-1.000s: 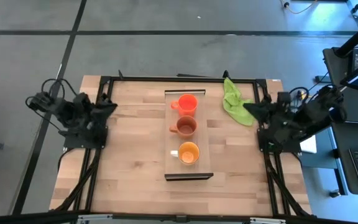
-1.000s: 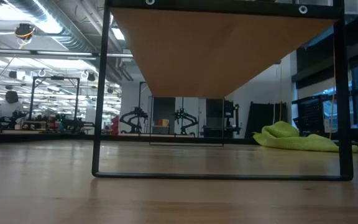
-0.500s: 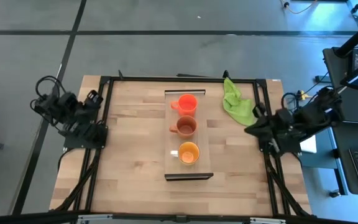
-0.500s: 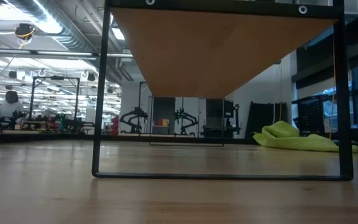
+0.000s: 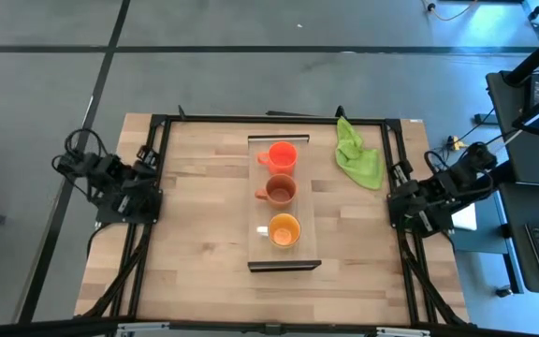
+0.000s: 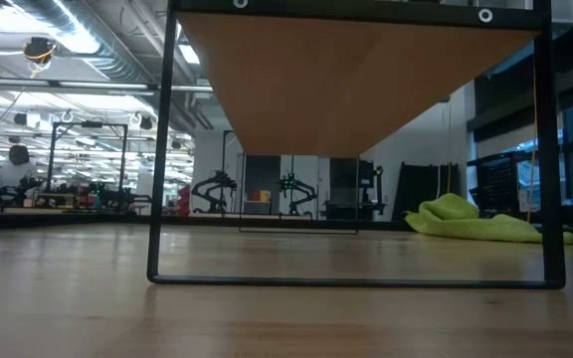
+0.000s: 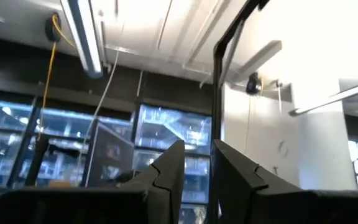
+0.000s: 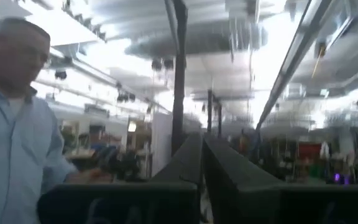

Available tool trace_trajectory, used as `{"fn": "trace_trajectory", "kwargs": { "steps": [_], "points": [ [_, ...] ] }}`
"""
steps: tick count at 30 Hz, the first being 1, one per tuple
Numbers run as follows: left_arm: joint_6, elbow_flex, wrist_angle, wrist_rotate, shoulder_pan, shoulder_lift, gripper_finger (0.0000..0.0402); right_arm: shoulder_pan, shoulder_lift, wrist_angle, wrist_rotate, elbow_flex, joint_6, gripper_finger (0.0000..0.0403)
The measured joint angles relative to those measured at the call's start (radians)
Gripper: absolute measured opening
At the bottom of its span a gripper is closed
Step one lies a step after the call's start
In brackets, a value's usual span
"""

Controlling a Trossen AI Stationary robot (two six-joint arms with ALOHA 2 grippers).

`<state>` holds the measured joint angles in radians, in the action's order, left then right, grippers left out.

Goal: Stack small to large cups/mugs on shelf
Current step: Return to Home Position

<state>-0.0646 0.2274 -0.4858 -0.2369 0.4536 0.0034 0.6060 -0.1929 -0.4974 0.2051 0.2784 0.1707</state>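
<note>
Three mugs stand in a row on the light-wood shelf (image 5: 284, 257): the bright orange mug (image 5: 282, 155) farthest, the brown-orange mug (image 5: 280, 191) in the middle, the yellow-orange mug (image 5: 284, 229) nearest. Each rests on its base, open side up. The low view shows the shelf's underside (image 6: 346, 80) and its dark frame. My left gripper (image 7: 199, 162) is folded back at the table's left edge, its fingers a narrow gap apart and empty. My right gripper (image 8: 202, 155) is folded back at the right edge, shut and empty. Both wrist views look up at the ceiling.
A green cloth (image 5: 356, 154) lies on the table at the far right, beside the shelf; it also shows in the low view (image 6: 476, 221). A person in a light blue shirt (image 8: 11, 124) stands in the room, seen in the right wrist view.
Both arms have drawn back from the shelf, the left toward the table's left edge, the right toward the right edge, and folded over their bases. The mugs have stayed where they were.
</note>
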Motion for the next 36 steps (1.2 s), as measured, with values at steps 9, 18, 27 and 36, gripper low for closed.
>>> {"fn": "trace_trajectory", "kwargs": {
  "steps": [9,18,27,36],
  "points": [
    [0.001,-0.219,-0.238,-0.049,-0.110,0.002,0.0074,0.000,0.191,-0.065,0.001,-0.171,0.066,0.0017],
    [0.214,-0.219,0.050,-0.082,-0.359,0.000,0.0074,-0.002,0.191,-0.056,0.203,-0.272,0.110,0.0017],
    [0.424,-0.220,0.338,0.136,-0.620,0.000,0.0074,-0.015,0.191,0.173,0.247,-0.272,0.125,0.0017],
    [0.337,-0.219,0.466,0.153,-0.663,0.015,0.0074,-0.015,0.189,0.361,0.247,-0.272,0.098,0.0017]
  ]
}}
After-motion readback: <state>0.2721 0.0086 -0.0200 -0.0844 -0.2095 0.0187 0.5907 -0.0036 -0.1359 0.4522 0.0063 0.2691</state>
